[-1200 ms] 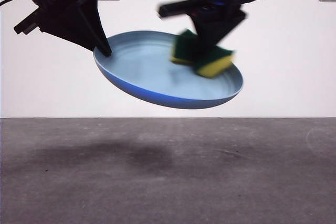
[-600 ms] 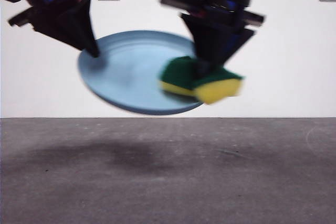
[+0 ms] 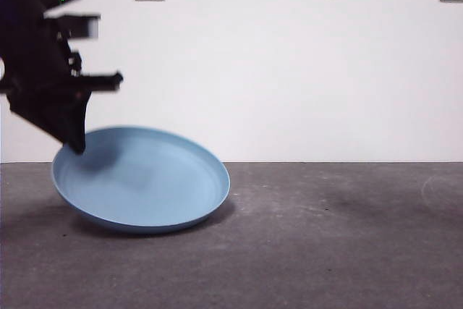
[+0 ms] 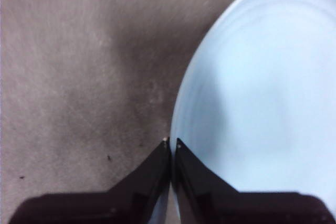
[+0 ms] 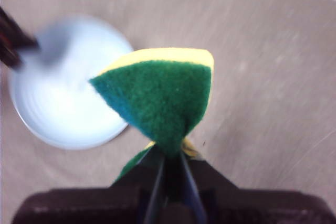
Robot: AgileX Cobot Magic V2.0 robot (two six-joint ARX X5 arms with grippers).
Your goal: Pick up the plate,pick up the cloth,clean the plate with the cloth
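At the left, the light-blue plate (image 3: 141, 179) is clamped at its rim by the left end effector (image 3: 76, 146), tilted on the surface (image 3: 325, 236); it could slip. High right, the sponge (image 5: 160, 95) is pinched by the right end effector (image 5: 169, 158).

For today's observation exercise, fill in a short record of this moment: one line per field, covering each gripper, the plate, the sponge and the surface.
Left gripper: jaws shut on the plate's rim, at the left of the front view
Plate: light blue, tilted, its lower edge resting on the table, the gripped side raised
Right gripper: raised high, jaws shut on the sponge
Sponge: yellow foam with green scouring layer, pinched and folded, clear of the plate, at the top edge of the front view
Table: grey
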